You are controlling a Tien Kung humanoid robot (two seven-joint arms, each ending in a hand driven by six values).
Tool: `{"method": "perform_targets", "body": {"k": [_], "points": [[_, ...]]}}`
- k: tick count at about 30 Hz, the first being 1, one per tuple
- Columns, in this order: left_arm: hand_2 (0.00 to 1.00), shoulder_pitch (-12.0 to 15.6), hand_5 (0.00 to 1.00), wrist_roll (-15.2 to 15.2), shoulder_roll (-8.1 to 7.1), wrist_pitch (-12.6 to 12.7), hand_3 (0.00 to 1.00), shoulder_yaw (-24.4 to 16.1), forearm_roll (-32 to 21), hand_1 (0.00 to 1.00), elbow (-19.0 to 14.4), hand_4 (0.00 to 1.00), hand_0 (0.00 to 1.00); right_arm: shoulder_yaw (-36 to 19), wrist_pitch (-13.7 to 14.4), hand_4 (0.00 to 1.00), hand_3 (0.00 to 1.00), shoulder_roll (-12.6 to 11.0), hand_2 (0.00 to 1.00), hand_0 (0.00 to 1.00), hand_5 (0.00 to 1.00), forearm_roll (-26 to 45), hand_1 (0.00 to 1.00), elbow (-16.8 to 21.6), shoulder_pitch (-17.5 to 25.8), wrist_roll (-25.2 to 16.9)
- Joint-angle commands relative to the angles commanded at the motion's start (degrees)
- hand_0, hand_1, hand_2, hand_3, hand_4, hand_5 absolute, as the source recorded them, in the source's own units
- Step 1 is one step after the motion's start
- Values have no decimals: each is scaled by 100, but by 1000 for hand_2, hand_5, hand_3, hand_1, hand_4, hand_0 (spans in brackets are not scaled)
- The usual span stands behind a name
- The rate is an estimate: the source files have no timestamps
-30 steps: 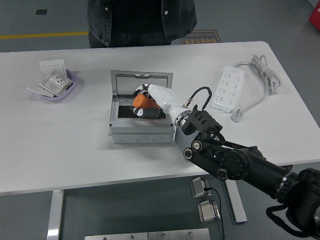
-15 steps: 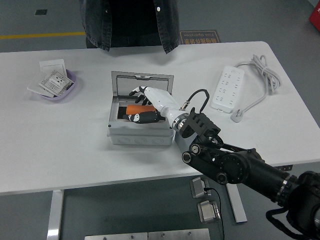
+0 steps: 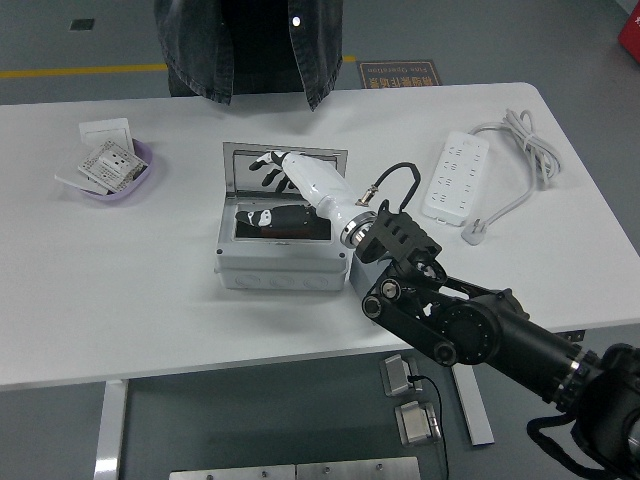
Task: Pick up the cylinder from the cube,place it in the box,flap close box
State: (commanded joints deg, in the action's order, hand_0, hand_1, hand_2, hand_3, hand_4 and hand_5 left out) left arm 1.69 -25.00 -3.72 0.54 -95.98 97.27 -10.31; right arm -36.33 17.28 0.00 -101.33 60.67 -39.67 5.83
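The cylinder (image 3: 290, 221) lies inside the open box (image 3: 282, 262) on the white counter (image 3: 150, 280). Above it, the right hand (image 3: 290, 175) reaches to the raised lid (image 3: 285, 170), fingers (image 3: 264, 166) spread and holding nothing.

A white desk (image 3: 130, 300) stands on a grey floor (image 3: 60, 40). A yellow line (image 3: 80, 71) crosses the floor behind it.

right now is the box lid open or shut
Open: the box lid stands upright at the back, interior exposed, with the right hand at it.
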Motion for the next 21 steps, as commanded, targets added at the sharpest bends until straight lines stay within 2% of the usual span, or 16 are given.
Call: {"method": "perform_targets", "body": {"k": [6, 11, 18, 19, 21], "points": [[558, 36, 386, -1, 13, 14, 588, -23, 12, 657, 0, 636, 609, -283, -200, 970, 753, -189, 553, 554, 511, -143, 482, 555, 188, 223], [556, 49, 382, -10, 28, 15, 587, -43, 31, 656, 0, 632, 607, -549, -386, 966, 751, -348, 554, 530, 523, -108, 472, 900, 175, 364], [555, 32, 379, -16, 25, 16, 586, -30, 13, 654, 0, 631, 608, -823, -491, 963, 751, -445, 567, 506, 528, 30, 469, 787, -79, 393], [554, 32, 379, -18, 22, 16, 587, -27, 9, 653, 0, 631, 606, -858, -495, 965, 752, -454, 570, 450, 539, 53, 465, 726, -130, 385], [554, 32, 379, -22, 18, 16, 587, -28, 8, 653, 0, 631, 606, -906, -497, 965, 752, -461, 570, 450, 539, 87, 465, 619, -209, 366]]}}
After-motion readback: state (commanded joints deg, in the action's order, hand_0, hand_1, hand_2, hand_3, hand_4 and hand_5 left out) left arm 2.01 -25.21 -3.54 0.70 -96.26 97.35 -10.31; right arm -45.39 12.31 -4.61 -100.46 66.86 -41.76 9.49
